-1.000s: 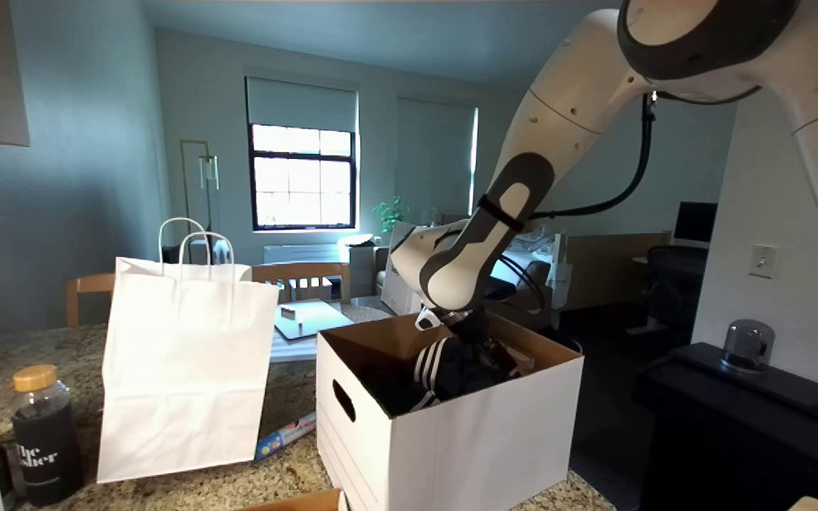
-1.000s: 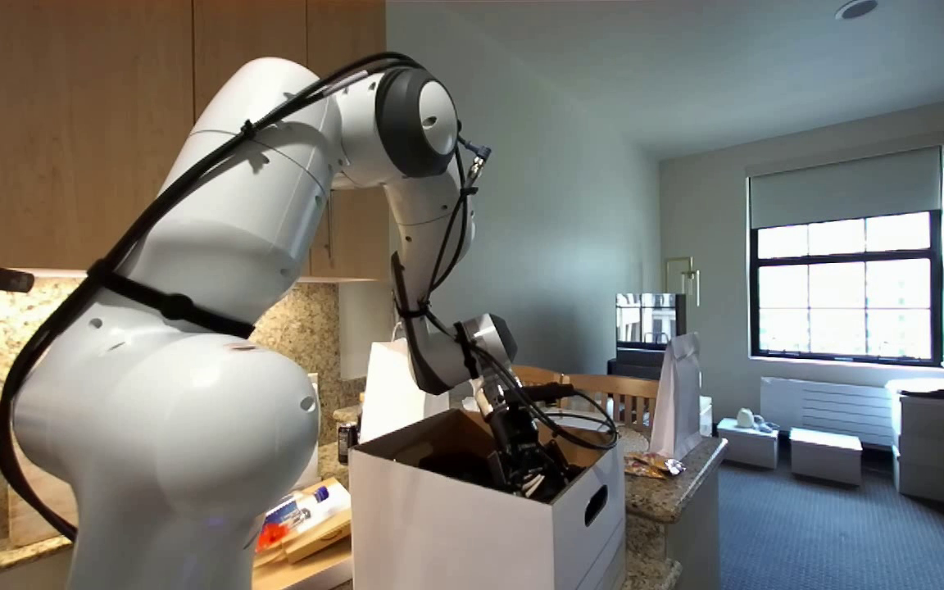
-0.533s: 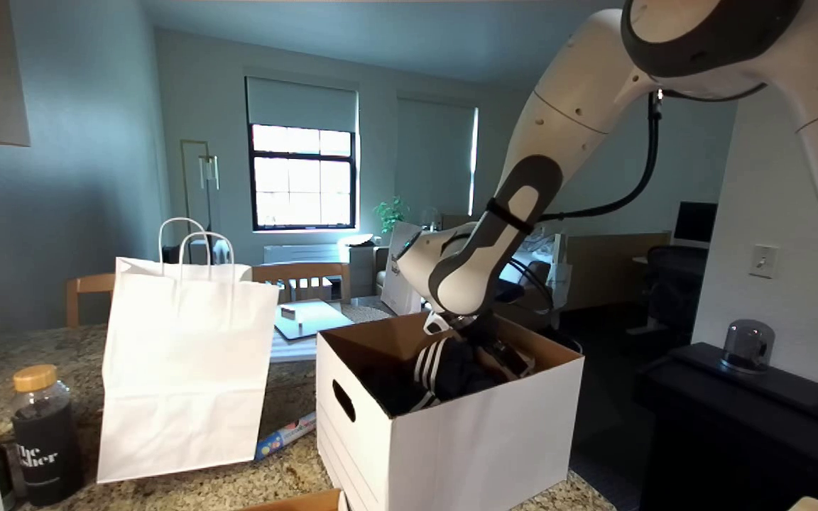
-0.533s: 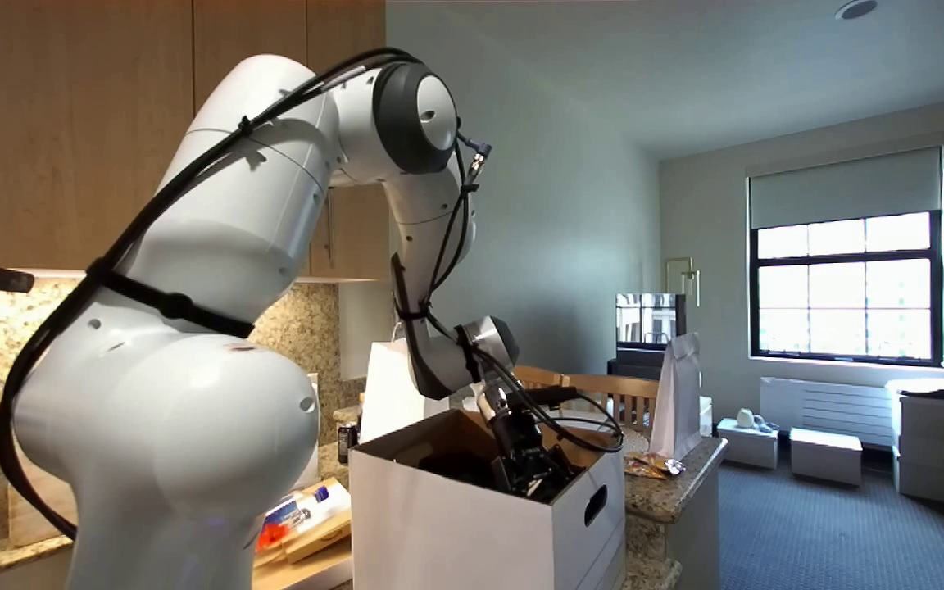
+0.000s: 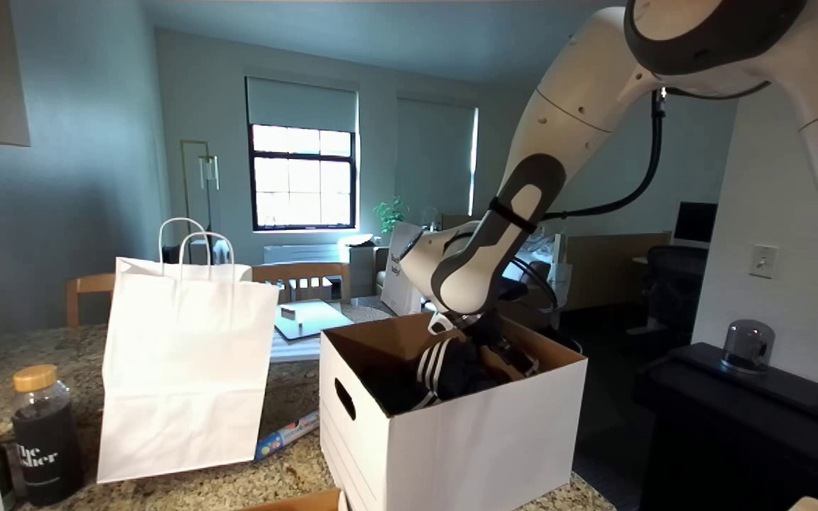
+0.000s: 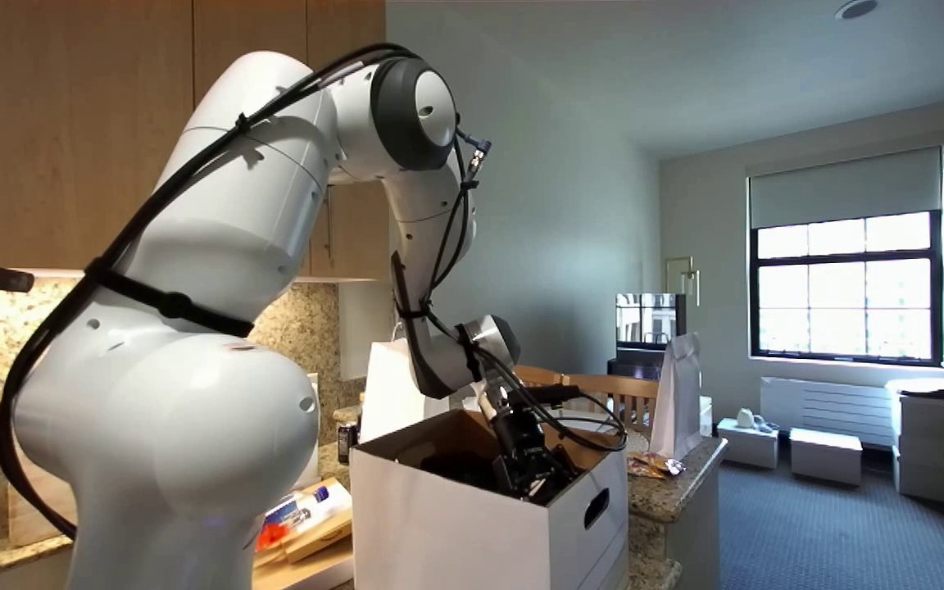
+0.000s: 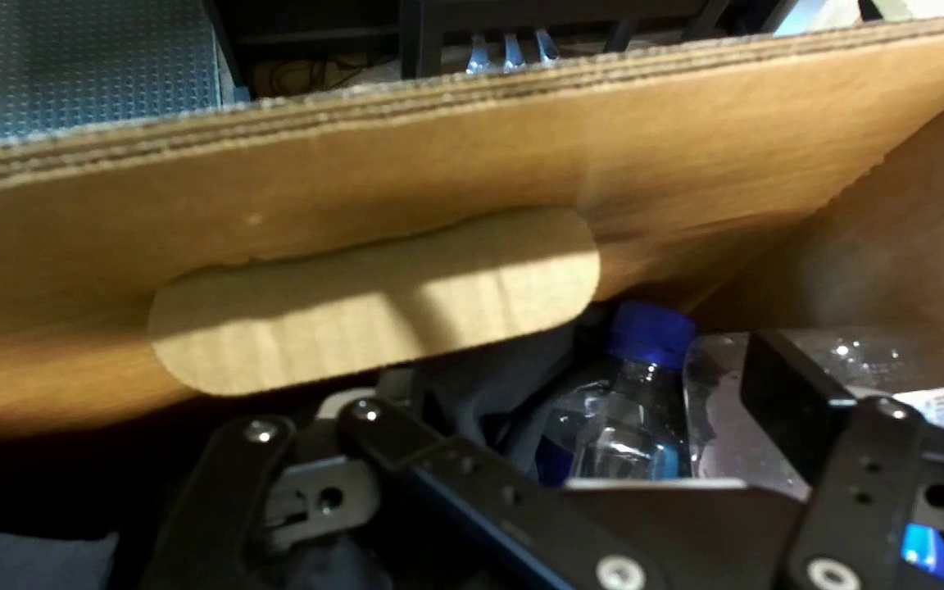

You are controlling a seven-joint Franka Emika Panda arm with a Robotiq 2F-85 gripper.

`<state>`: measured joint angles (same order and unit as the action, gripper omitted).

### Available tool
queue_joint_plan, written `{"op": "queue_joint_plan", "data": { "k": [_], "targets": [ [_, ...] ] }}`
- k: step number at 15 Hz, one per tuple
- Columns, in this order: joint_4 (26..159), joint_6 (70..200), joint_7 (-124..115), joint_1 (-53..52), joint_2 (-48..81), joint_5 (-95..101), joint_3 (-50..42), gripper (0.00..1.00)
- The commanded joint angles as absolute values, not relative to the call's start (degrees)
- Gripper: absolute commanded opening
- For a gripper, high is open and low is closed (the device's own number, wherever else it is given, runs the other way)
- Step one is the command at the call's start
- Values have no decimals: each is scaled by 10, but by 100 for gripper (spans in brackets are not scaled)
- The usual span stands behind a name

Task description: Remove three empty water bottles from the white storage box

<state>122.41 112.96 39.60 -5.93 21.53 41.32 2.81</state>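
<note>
The white storage box (image 5: 480,447) stands on the counter, its brown inside showing; it appears in both exterior views. My gripper (image 7: 591,389) is down inside it, close to the end wall with the hand-hole (image 7: 390,303). In the wrist view the fingers (image 7: 796,401) are spread wide and hold nothing. Beyond and between them a clear water bottle (image 7: 632,410) with a blue cap leans in the box's corner. Its lower part is hidden behind the gripper. Beside it lies a clear plastic piece (image 7: 734,410), perhaps another bottle. A further clear bottle (image 6: 306,515) lies outside the box.
Dark striped cloth (image 5: 444,365) fills part of the box beside the gripper. A white paper bag (image 5: 185,383), a blue tube (image 5: 287,434) and a dark jar (image 5: 43,443) stand or lie nearby. A low cardboard tray (image 6: 320,574) sits by the arm's base.
In an exterior view my gripper has shifted a little to the right, toward the box's end wall. The box itself has slid very slightly the same way. The jaws have stayed open.
</note>
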Motion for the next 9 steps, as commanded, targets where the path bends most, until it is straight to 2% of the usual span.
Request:
{"op": "queue_joint_plan", "data": {
  "k": [1, 9],
  "targets": [
    [1228, 1117, 455, -39, 201, 405, 45, 100],
    [1204, 1111, 517, -36, 198, 303, 63, 100]
  ]
}}
